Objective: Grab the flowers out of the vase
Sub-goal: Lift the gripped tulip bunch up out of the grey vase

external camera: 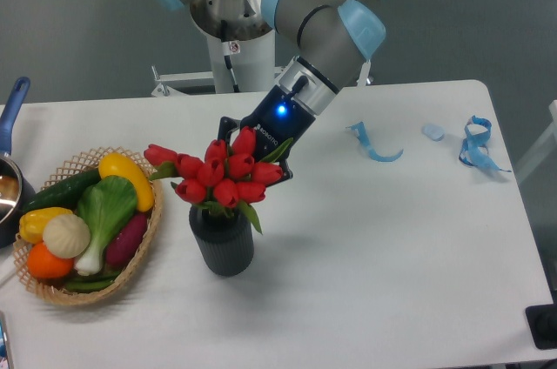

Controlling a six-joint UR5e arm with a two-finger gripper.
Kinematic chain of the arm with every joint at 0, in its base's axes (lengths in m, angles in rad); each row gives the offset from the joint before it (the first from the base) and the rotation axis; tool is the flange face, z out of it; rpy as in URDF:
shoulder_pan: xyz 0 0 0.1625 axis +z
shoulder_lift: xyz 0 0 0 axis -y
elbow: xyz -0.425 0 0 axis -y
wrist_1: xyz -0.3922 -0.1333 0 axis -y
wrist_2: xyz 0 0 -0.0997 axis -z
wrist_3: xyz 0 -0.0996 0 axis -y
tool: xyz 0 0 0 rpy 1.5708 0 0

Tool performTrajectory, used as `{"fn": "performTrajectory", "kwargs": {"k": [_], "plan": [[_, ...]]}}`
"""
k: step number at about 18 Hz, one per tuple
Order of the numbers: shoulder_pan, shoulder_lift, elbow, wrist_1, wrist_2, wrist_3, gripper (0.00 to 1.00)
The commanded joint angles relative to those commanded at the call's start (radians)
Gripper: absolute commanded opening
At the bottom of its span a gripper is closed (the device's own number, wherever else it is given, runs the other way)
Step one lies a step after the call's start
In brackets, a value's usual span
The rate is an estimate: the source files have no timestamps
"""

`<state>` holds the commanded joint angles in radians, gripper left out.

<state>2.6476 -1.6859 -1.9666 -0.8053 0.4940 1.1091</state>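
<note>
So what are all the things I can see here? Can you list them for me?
red tulip flowers: one bunch, red with green leaves, in the vase
ribbed dark grey vase: one, table middle
woven wicker basket: one, tan, left, holding colourful vegetables
blue-handled pot: one, far left edge
blue ribbon pieces: a few, right side
white table: one
two-finger gripper: one, dark, behind the flowers; fingertips hidden
grey and blue robot arm: one, top

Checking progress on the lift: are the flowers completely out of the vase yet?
No, the flowers are raised, but their stems are still inside the vase, with the gripper behind them.
</note>
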Motion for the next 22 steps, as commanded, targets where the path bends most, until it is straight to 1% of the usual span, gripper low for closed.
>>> {"fn": "performTrajectory", "kwargs": {"k": [3, 6, 12, 18, 22], "plan": [[0.008, 0.012, 0.000, 0.000, -0.029, -0.003, 0.18], [0.018, 0.020, 0.011, 0.000, -0.055, -0.044, 0.18], [0.023, 0.029, 0.044, 0.002, -0.057, -0.107, 0.18], [0.046, 0.067, 0.044, 0.000, -0.055, -0.143, 0.18], [0.060, 0.083, 0.049, 0.000, -0.055, -0.179, 0.18]]}}
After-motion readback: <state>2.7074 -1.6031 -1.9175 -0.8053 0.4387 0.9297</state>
